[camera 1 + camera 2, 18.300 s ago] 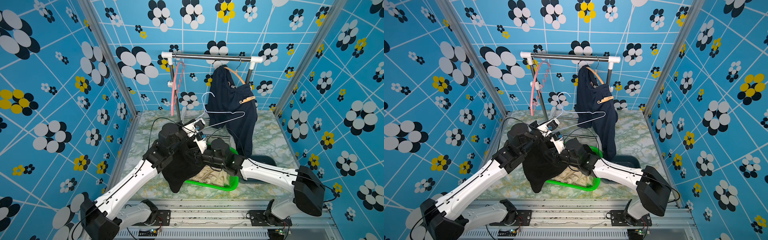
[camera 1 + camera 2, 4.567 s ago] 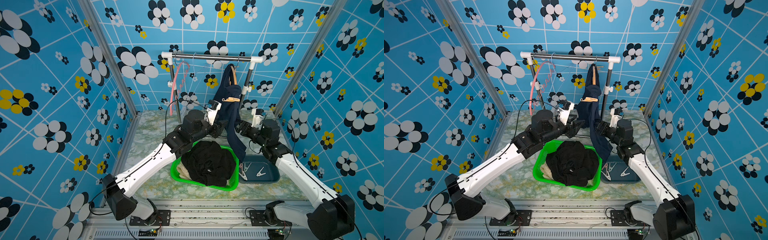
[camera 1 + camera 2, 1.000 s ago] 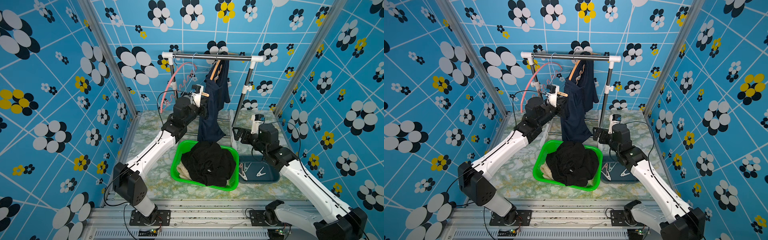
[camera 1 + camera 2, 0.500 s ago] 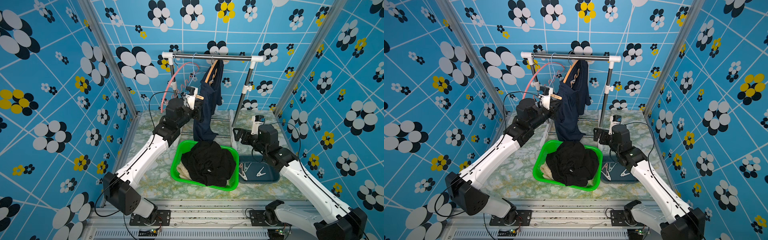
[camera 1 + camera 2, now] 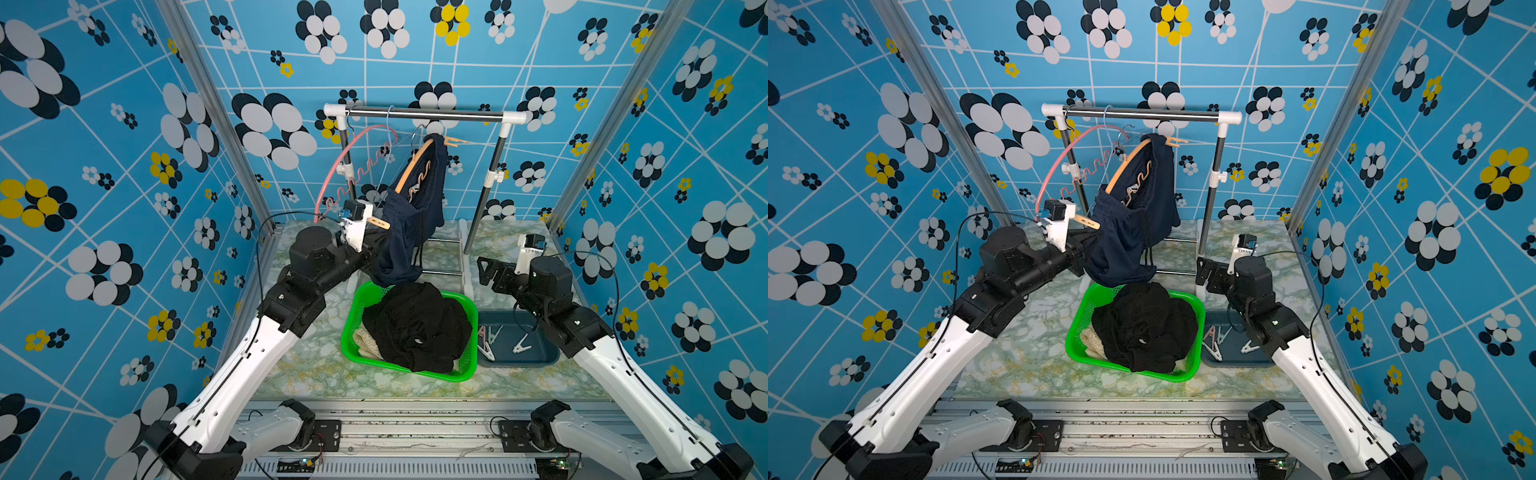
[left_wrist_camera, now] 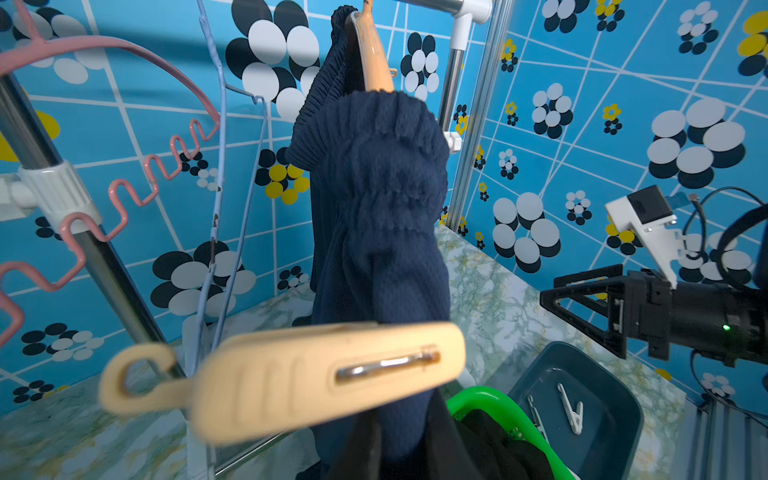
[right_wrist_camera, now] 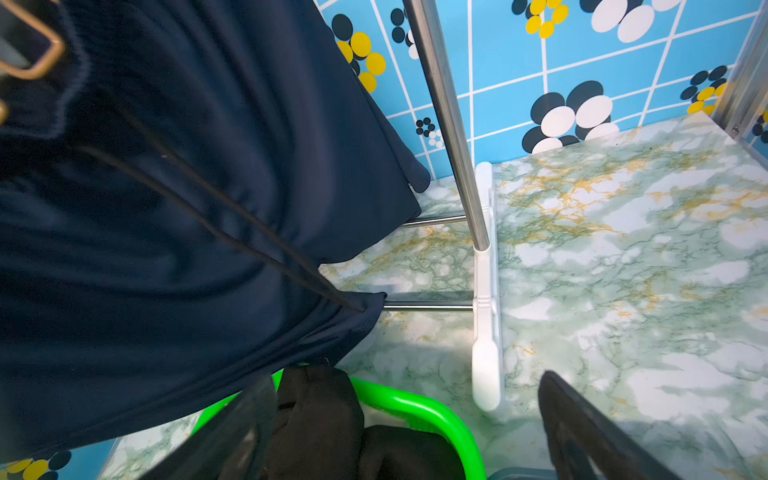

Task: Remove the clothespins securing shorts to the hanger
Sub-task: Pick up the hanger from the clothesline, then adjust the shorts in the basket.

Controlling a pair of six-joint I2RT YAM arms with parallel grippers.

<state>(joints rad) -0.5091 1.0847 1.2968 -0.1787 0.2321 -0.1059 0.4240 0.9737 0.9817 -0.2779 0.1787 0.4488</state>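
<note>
Obs.: the navy shorts [image 5: 415, 224] hang from the tan hanger [image 6: 374, 58] on the rack [image 5: 424, 113]. The hanger is tipped steeply, with its low end toward your left arm. Your left tool [image 5: 371, 254] has its jaws together and its tips buried in the navy fabric below the waistband. This reads as a pinch on cloth, not on a pin. The near clothespin [image 5: 377, 223], tan, is clipped at the waistband's low end, just above that tool. The far clothespin [image 5: 451, 142], also tan, sits at the hanger's high end by the rail, well apart from both tools. Your right tool [image 5: 483, 271] has its jaws wide apart and empty. It hangs well above the surface [image 5: 316, 365] between the rack's right foot and the blue tray [image 5: 536, 353]. Counts: shorts, three. These are the navy pair, the black shorts [image 5: 415, 328] heaped in the green basket [image 5: 348, 328], and the beige shorts [image 5: 365, 343] showing beneath them. Hangers, three, all on the rail: the tan one, the pink hanger [image 6: 83, 41] and the wire hanger [image 6: 222, 145]. Pins on the garment, two. The loose clothespins [image 5: 519, 344] in the tray number at least three; they overlap, so you cannot tell the exact count. Room: the navy hem hangs just over the basket's far rim. Basket and tray sit just beside each other. The surface is bare left of the basket and behind the tray. Walls close in on both sides.
</note>
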